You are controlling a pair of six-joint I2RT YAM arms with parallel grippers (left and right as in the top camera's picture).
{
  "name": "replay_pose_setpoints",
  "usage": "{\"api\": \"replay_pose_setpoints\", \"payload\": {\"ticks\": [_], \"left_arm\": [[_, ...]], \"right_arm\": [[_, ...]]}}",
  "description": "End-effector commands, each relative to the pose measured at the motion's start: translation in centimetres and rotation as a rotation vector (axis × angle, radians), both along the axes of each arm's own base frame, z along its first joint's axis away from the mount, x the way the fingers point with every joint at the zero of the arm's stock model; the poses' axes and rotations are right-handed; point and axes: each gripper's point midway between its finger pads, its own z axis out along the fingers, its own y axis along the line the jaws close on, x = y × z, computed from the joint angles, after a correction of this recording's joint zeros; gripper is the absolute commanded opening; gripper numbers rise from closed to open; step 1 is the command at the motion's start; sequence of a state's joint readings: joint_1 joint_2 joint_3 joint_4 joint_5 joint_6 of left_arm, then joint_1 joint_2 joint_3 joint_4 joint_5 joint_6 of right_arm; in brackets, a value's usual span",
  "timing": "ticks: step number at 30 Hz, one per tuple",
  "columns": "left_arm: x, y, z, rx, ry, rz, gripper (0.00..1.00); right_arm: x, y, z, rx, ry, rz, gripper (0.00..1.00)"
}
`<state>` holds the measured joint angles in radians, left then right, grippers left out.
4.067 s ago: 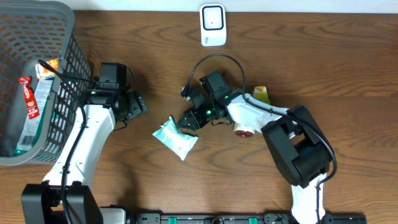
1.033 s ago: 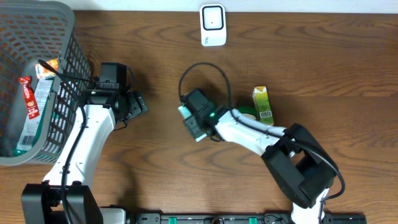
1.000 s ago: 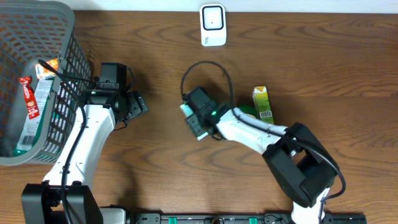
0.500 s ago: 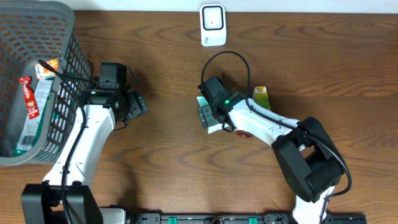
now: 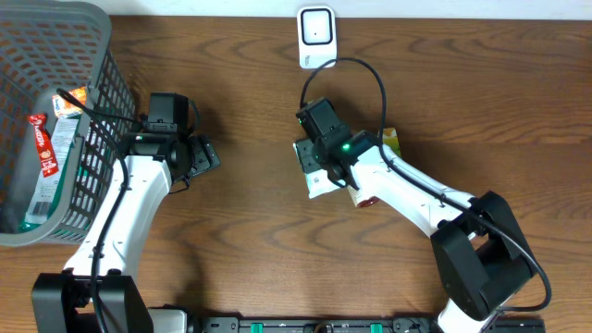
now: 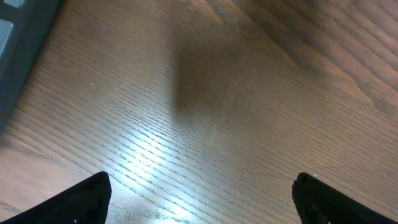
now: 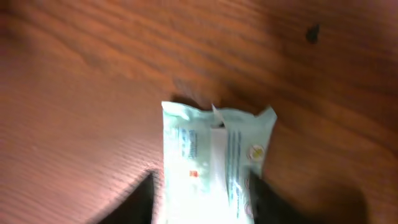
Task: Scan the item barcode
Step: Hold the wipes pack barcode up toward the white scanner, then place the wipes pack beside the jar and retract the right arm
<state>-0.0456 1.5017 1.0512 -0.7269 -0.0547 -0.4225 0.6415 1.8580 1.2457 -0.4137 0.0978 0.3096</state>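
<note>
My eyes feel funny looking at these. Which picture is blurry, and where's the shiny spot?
Right wrist view: blurry, the packet looks smeared. Left wrist view: a bright shiny glare patch on the table. Overhead view: sharp, evenly lit.

surface: tabletop [image 5: 231, 277] was dark brown wood grain | light: white glare [image 6: 146, 155] lay on it | far edge: pale strip [image 5: 462, 7] | near edge: black rail [image 5: 305, 324]

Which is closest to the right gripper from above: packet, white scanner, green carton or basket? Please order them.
1. packet, between the right gripper fingers.
2. green carton, just right of it.
3. white scanner, at the far table edge.
4. basket, far left.
</note>
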Motion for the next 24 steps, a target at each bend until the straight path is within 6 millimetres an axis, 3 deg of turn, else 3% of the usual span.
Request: {"api": "replay_pose_setpoints", "payload": {"ticks": [1,5,10,14,20,24], "left_arm": [[-0.3,0.3,-0.4,0.006,0.013,0.009,0.94],[-0.3,0.3,-0.4,0.006,0.013,0.009,0.94],[-0.3,0.3,-0.4,0.006,0.013,0.009,0.94],[-0.3,0.3,-0.4,0.006,0.013,0.009,0.94],[-0.3,0.3,-0.4,0.006,0.013,0.009,0.94],[-0.3,0.3,-0.4,0.006,0.013,0.009,0.94]], "right_arm": [[1.0,0.5,0.5,0.034,-0.029,-0.013,0.18],[2.4,1.4,-0.2,0.056,-0.073,-0.017,0.15],[3.5,2.2,-2.4,0.065,-0.086,-0.018,0.15],[3.4,1.0,-3.9,0.003,-0.069,-0.042,0.16],[2.0,-0.3,-0.4,-0.015,-0.061,-0.048,0.19],[0.7,-1.3,0.5,-0.045,-0.026,-0.047,0.20]]}}
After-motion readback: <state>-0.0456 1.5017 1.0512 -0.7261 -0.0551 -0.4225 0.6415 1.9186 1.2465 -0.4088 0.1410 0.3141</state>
